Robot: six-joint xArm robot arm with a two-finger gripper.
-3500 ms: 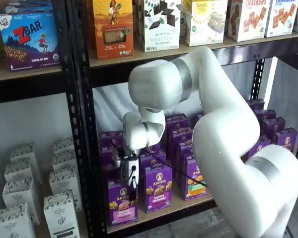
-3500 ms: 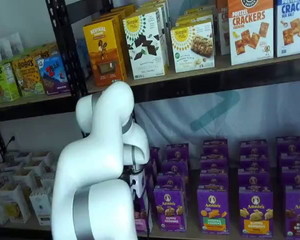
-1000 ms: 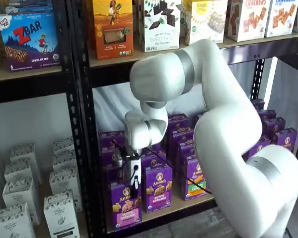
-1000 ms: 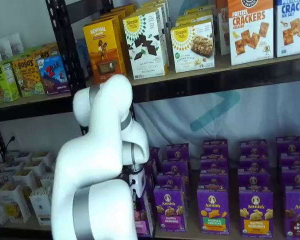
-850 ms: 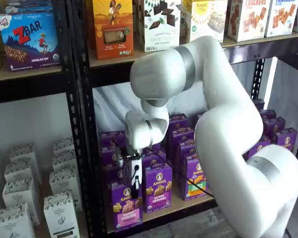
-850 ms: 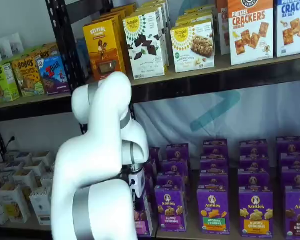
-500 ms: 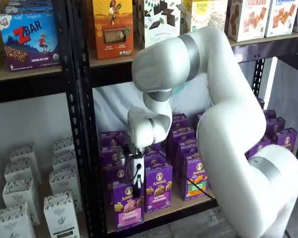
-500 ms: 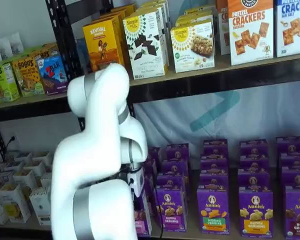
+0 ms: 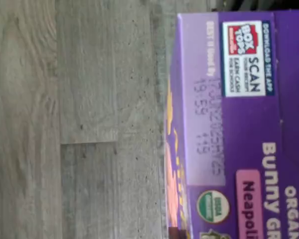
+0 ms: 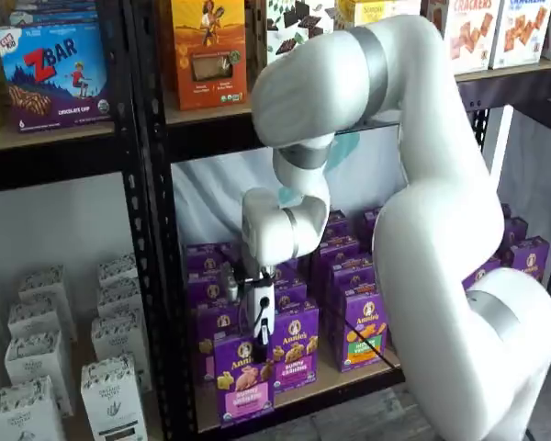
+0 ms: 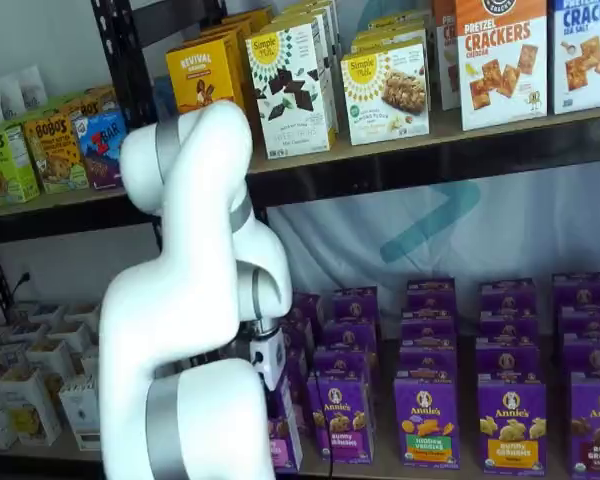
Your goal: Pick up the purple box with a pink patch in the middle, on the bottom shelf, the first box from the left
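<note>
The purple box with a pink patch hangs upright in my gripper, out in front of the bottom shelf's front row. The gripper is shut on the box's top edge. In a shelf view the same box shows edge-on beside the arm, under the gripper. The wrist view shows the box's purple top with a Box Tops label and a pink strip, held above grey wood floor.
Several more purple boxes stand in rows on the bottom shelf. A black upright stands just left of the held box. White boxes fill the left bay. The shelf above carries orange and white boxes.
The gripper has drawn the purple box forward, out of the shelf's front row, and slightly right in the view. The arm's elbow has risen toward the upper shelf.
</note>
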